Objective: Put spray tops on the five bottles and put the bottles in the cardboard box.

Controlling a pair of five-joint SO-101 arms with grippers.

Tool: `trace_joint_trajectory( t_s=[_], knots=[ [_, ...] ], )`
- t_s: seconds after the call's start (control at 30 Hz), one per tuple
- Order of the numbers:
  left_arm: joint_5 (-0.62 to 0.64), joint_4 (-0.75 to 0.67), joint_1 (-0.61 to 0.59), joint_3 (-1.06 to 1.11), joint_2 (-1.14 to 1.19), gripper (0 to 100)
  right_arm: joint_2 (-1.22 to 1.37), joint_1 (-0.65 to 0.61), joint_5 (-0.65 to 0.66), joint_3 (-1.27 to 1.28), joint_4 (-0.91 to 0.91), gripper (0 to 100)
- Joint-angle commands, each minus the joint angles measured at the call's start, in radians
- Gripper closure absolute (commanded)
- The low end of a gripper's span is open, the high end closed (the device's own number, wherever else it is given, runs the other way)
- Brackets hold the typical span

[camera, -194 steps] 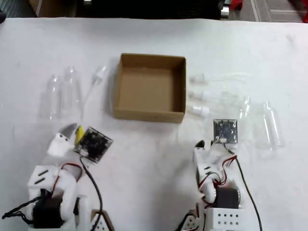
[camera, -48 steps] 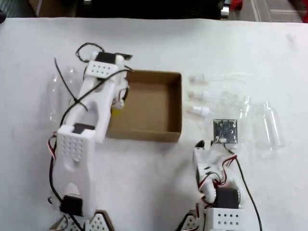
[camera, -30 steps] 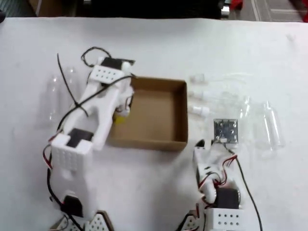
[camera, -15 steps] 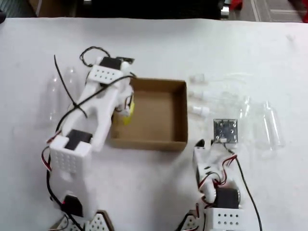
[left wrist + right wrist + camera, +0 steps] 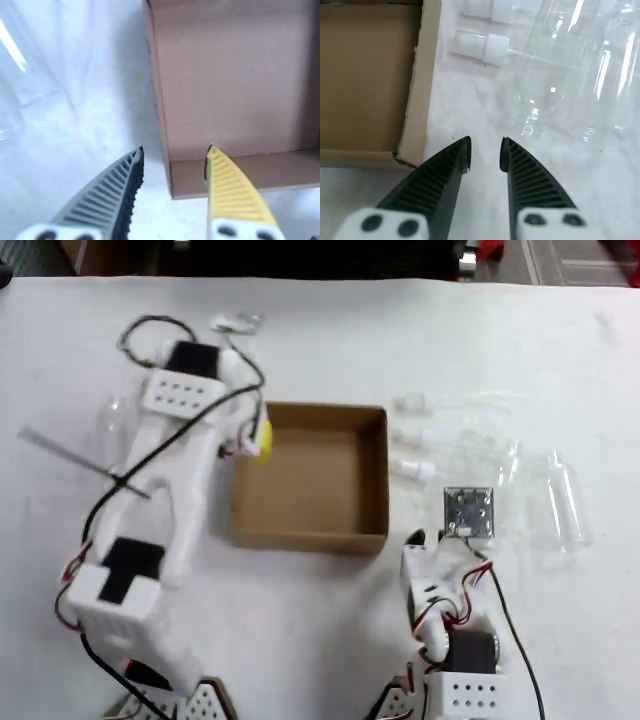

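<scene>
Left hand [image 5: 174, 148]: wide open and holding nothing, with the grey finger [image 5: 112, 197] and yellow finger [image 5: 234, 197] spread well apart.
Cardboard box [image 5: 285, 167] vs left hand: it's right under the fingertips. One side wall runs up between them, so the yellow finger hangs over the inside and the grey one over the bare surface [image 5: 75, 130] outside. A box corner sits in the gap too.
Left arm [image 5: 175, 470] from above: stretched out along the box's outer side, with the yellow finger right at the rim.
Right hand [image 5: 485, 142]: only cracked open, with a slim gap between the two black fingers [image 5: 437, 185] and nothing in it.
Box vs right hand: a corner of the box is just beside one fingertip. Can't tell if they touch.
Spray tops [image 5: 482, 47]: lying on the surface ahead of the right hand's fingertips, just off the box wall. From above, three of them sit in a row.
Bottles [image 5: 580, 75]: clear ones lying on their sides ahead of the right hand, past the spray tops on the side away from the box.
Left-side bottle [image 5: 110, 418]: a faint clear one across the left arm from the box, apart from the hand.
</scene>
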Motion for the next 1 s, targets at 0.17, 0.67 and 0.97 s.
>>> trace_joint_trajectory(
  t_s=[0.17, 0.67, 0.97],
  knots=[
    [-0.16, 0.058, -0.124, -0.028, -0.288, 80, -0.01, -0.002, 0.009, 0.011, -0.016, 90.7],
    [-0.356, 0.077, -0.456, -0.025, -0.559, 80, -0.008, -0.001, 0.009, 0.011, -0.015, 90.7],
    [-0.334, -0.058, -0.455, 0.166, -0.377, 80, -0.005, -0.001, 0.009, 0.011, -0.015, 90.7]
  ],
)
